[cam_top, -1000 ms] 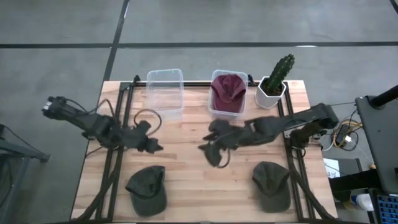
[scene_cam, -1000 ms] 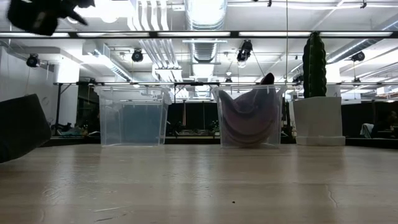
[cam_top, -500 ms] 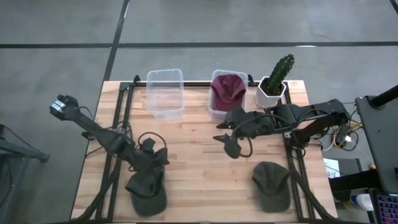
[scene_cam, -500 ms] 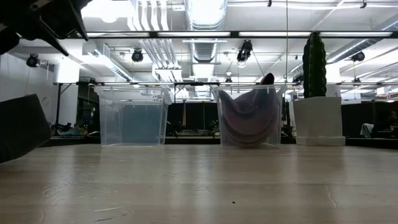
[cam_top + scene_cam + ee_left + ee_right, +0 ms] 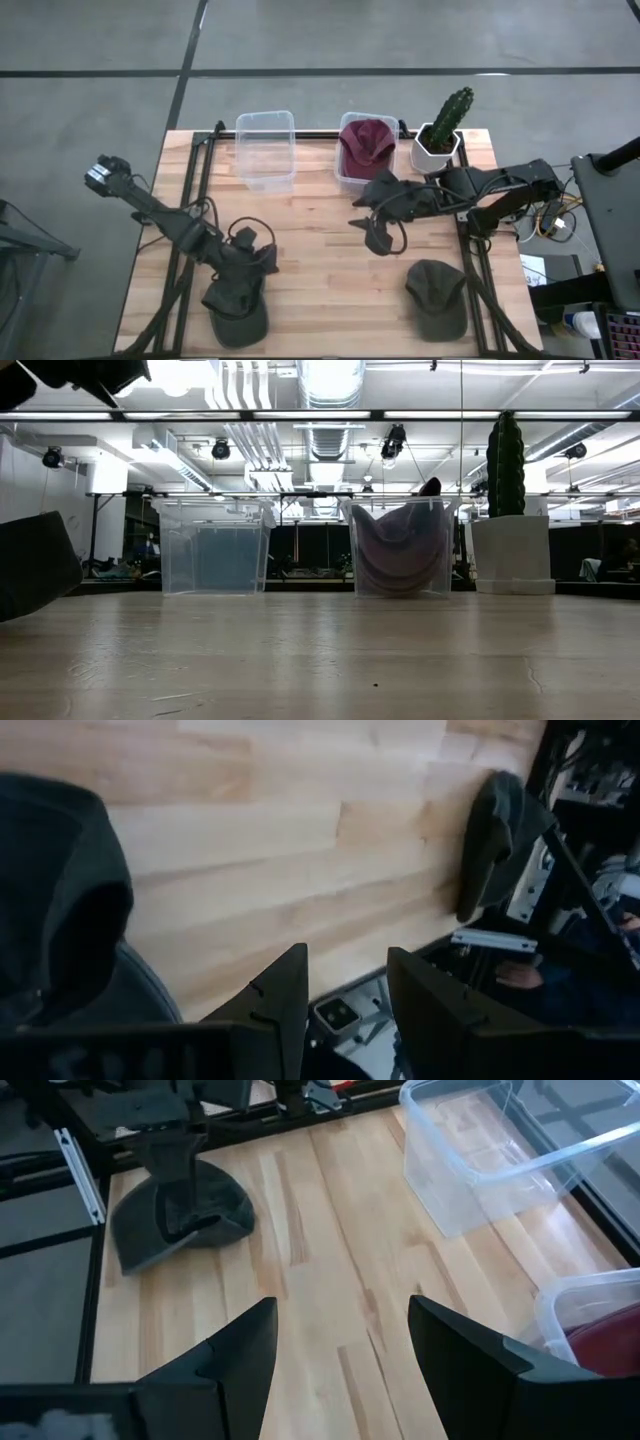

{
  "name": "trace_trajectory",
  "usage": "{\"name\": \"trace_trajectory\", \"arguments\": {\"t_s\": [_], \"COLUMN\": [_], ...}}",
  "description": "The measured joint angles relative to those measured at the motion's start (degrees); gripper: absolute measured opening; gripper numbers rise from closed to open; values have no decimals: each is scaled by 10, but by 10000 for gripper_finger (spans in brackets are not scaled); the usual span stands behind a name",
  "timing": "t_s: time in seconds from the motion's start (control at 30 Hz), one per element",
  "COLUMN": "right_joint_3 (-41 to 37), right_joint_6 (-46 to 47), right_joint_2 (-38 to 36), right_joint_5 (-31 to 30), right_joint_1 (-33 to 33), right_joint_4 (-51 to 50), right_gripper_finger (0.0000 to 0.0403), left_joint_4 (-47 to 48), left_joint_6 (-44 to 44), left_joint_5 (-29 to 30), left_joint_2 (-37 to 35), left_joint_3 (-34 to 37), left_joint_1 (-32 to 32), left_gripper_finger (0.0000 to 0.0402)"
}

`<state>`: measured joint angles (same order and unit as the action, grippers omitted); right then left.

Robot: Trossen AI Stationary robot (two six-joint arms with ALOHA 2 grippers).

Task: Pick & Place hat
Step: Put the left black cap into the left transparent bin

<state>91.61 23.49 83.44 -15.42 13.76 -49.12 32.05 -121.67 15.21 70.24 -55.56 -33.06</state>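
Two dark green hats lie on the wooden table: one near the left (image 5: 233,308) (image 5: 60,920) (image 5: 175,1220), one near the right (image 5: 437,297) (image 5: 495,835). A maroon hat (image 5: 367,143) sits in the right clear bin (image 5: 400,550). My left gripper (image 5: 257,262) (image 5: 345,1000) hangs open over the left hat's far edge, its fingers above bare wood beside the hat. My right gripper (image 5: 378,235) (image 5: 345,1350) is open over the table's middle, holding nothing.
An empty clear bin (image 5: 266,150) (image 5: 490,1150) stands at the far edge beside the bin with the maroon hat. A cactus in a white pot (image 5: 440,135) (image 5: 512,550) is at the far right corner. Bare wood (image 5: 330,290) lies between the two green hats.
My left gripper has moved toward the near edge and down, ending over the left green hat. My right gripper has drawn back from the table's middle toward the right and far side. Neither green hat has moved.
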Motion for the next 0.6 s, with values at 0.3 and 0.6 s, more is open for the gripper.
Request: {"name": "trace_trajectory", "arguments": {"t_s": [0.3,0.6], "right_joint_3": [0,0], "right_joint_6": [-2,-30], "right_joint_2": [0,0], "right_joint_5": [0,0], "right_joint_1": [-1,-1], "right_joint_4": [-2,-4], "right_gripper_finger": [219,219], "left_joint_4": [2,1], "left_joint_6": [-58,-115], "left_joint_5": [-105,-157], "left_joint_2": [16,26], "left_joint_3": [-6,-6], "left_joint_1": [-38,-69], "left_gripper_finger": [130,130]}}
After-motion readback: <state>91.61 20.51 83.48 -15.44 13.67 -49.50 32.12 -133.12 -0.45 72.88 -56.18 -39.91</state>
